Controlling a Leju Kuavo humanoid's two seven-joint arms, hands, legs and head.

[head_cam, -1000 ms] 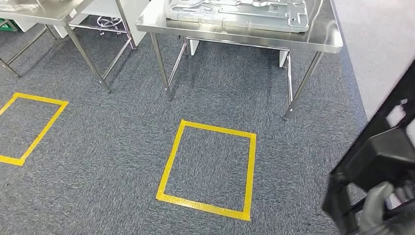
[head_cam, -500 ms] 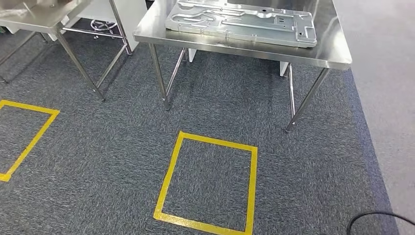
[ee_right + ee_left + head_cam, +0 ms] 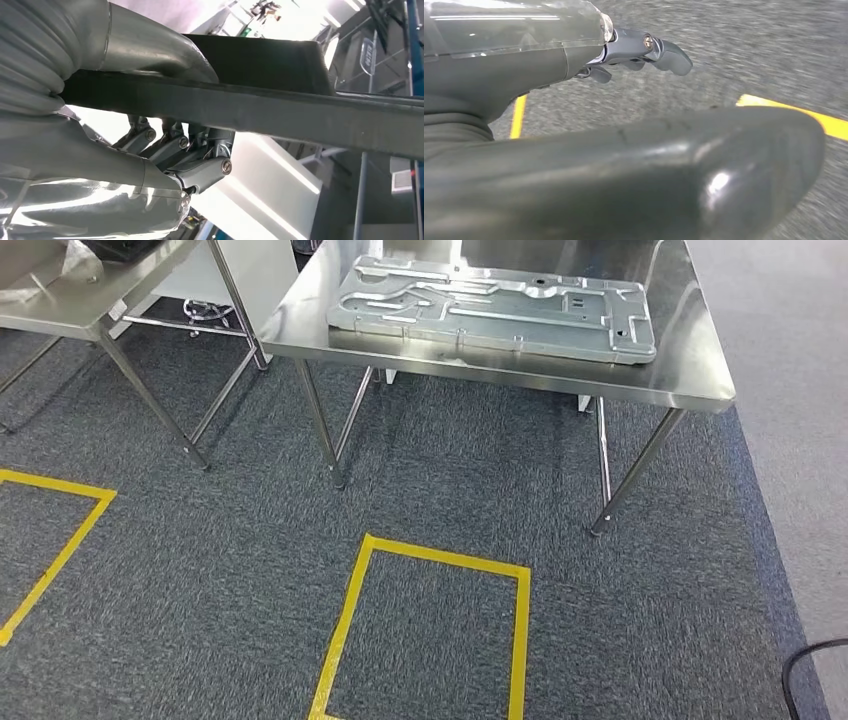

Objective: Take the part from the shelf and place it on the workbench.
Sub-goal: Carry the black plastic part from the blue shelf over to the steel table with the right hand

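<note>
- The right hand [image 3: 150, 150] is gripping the part [image 3: 280, 107], a dark flat piece. In the right wrist view its thumb is pressing on one face while the fingers [image 3: 200, 172] are curling up against the other, so they're clamped on it.
- So the part is sitting in that hand and sticking out past it, edge-on to the camera. Can't really make out its full shape from this angle.
- The left hand [image 3: 589, 120] is hanging over the carpet [image 3: 200, 570]. Its fingers [image 3: 664, 50] are lying apart, only loosely bent, with nothing between them and the thumb.
- From the head view, a steel desk [image 3: 690, 370] is standing straight ahead on thin legs, with a big silver metal plate [image 3: 495, 305] lying flat on top. The plate is full of cut-outs and raised ribs.
- A second steel desk [image 3: 70, 310] is standing off to the left, with something dark resting on its far corner, too cropped to tell what.
- A yellow tape square [image 3: 430, 630] is marking the carpet just in front of the middle desk, and another yellow outline [image 3: 55, 540] is lying off to the left.
- A black cable [image 3: 810, 675] is looping in at the lower right corner of the floor.
</note>
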